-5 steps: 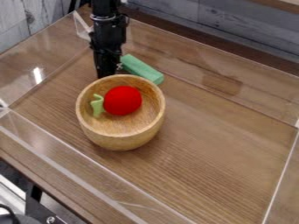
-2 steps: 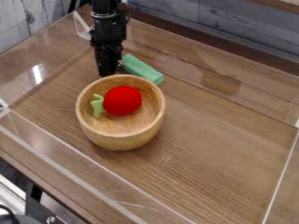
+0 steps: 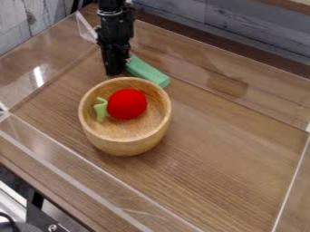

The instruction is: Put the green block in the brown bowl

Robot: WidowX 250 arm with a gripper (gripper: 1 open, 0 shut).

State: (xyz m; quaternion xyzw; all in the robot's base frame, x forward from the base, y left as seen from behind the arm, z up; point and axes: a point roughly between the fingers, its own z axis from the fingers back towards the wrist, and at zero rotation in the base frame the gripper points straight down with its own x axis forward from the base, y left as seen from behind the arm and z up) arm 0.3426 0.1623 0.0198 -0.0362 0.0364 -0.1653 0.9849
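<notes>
The green block point(image 3: 151, 72) lies flat on the wooden table just behind the brown bowl point(image 3: 125, 140), outside it. My black gripper point(image 3: 114, 69) points straight down at the block's left end, with its fingers together and nothing seen between them. I cannot tell whether the tips touch the block. Inside the bowl sit a red ball point(image 3: 127, 103) and a small pale green piece point(image 3: 100, 111) against the left wall.
Clear plastic walls point(image 3: 36, 77) fence the wooden table on the left, front and right. A grey plank wall runs along the back. Bare wood stretches to the right of the bowl.
</notes>
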